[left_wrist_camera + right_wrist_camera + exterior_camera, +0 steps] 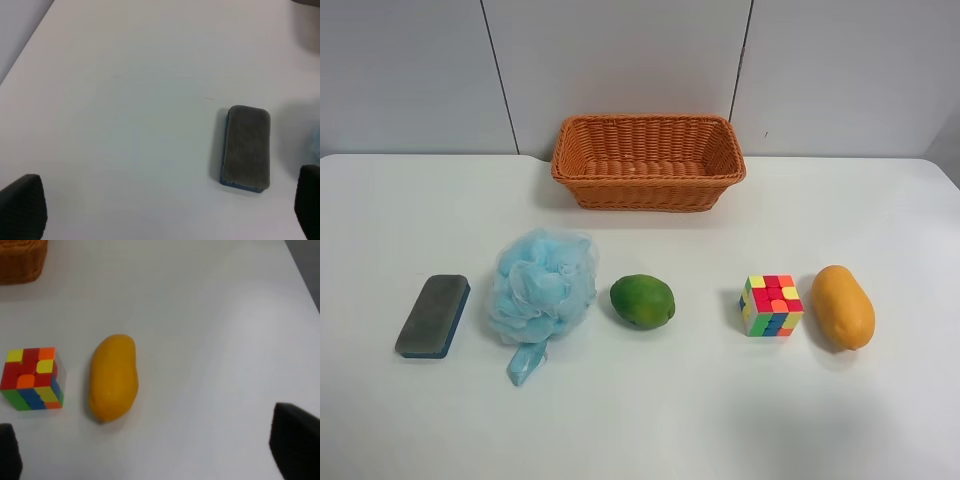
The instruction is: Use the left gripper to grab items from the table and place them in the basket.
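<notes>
The block [246,148] is seen lying on the table [125,100] just ahead of the left gripper [164,212], which is spread wide and empty; the pouf [542,283] is found beside the block. The right gripper [150,452], also wide, is faced by the cube [32,379], the yellow mango [113,377] and, farther off, the basket [22,260].

The basket [648,190] was woven wicker, rough-ribbed. The table [670,410] was smooth, matt white. The pouf [542,285] was fluffy mesh. The block [246,146] carried a grey, felt-like top. The cube [771,305] appeared glossy plastic. The green mango [642,301] showed a faint sheen; the orange mango [113,377] was smooth-skinned.
</notes>
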Controlling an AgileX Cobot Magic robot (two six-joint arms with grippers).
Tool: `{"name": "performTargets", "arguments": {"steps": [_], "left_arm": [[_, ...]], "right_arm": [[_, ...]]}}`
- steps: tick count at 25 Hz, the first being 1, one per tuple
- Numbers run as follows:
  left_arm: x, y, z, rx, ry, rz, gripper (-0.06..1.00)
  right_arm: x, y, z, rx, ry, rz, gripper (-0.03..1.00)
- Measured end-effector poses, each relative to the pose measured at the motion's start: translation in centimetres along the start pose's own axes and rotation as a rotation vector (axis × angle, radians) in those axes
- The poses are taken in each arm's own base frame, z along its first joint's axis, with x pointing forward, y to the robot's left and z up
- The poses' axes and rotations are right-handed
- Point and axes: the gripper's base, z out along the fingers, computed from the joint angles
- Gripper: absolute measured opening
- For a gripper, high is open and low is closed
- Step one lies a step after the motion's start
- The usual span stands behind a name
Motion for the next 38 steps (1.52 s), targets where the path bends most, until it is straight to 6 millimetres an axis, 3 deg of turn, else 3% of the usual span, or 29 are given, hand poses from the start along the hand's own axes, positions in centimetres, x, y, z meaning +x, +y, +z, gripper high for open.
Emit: {"name": "performTargets", "arguments": {"steps": [22, 25, 29, 33, 38], "left_arm": [[-0.1, 0.0, 0.1, -0.001, 0.008, 0.006, 0.99], [-1.7, -0.2, 0.0, -0.002, 0.030, 0.042, 0.99], [-5.2, -0.6, 0.5, -0.004, 0.078, 0.103, 0.99], [-8.3, -1.3, 2.9, 0.019, 0.181, 0.155, 0.99], [-9.8, -3.0, 7.9, 0.163, 0.353, 0.239, 0.99]], "right_arm": [[0.0, 0.0, 0.0, 0.000, 0.000, 0.000, 0.99], [0.0, 0.0, 0.0, 0.000, 0.000, 0.000, 0.99], [0.0, 0.0, 0.0, 0.000, 0.000, 0.000, 0.99], [0.0, 0.0, 0.0, 0.000, 0.000, 0.000, 0.99], [0.0, 0.0, 0.0, 0.000, 0.000, 0.000, 0.99]]}}
